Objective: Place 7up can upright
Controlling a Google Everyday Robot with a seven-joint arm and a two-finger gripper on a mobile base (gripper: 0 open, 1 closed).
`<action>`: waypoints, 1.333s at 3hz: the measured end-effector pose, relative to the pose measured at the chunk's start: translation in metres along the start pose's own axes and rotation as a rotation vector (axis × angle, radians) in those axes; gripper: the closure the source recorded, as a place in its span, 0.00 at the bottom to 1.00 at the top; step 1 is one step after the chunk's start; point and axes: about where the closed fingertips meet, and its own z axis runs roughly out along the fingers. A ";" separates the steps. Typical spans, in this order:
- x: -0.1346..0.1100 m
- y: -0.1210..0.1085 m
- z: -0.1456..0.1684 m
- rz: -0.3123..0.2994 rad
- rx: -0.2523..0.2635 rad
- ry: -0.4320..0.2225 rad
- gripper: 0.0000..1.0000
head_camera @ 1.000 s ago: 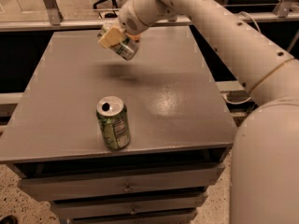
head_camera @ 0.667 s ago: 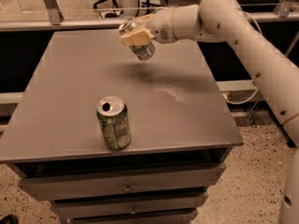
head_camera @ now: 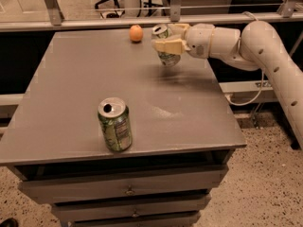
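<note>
7up can [head_camera: 167,58] is clamped in the gripper [head_camera: 165,39], hanging above the table's [head_camera: 71,79] far right side, long axis nearly vertical, top tipped slightly left

Arm [head_camera: 265,46] off-white, smooth plastic shell; fat rounded tube sections w/ bulbous joints. Rows of small dark dots along the elbow bend and down the long section, screws or holes, can't tell. Thin dark seams btwn wrist segments. Wrist barrel-shaped, a bit greyer than the rest. Gripper [head_camera: 164,37] at arm's end, upper centre of view. Two flat fingers [head_camera: 165,45], cream/tan, yellower than the shell, blunt squared tips.
</note>
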 end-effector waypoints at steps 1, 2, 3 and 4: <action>0.013 -0.006 -0.023 0.059 -0.003 -0.069 1.00; 0.029 -0.011 -0.037 0.147 -0.037 -0.125 0.97; 0.041 -0.014 -0.047 0.218 -0.053 -0.148 0.67; 0.040 -0.015 -0.048 0.221 -0.052 -0.148 0.36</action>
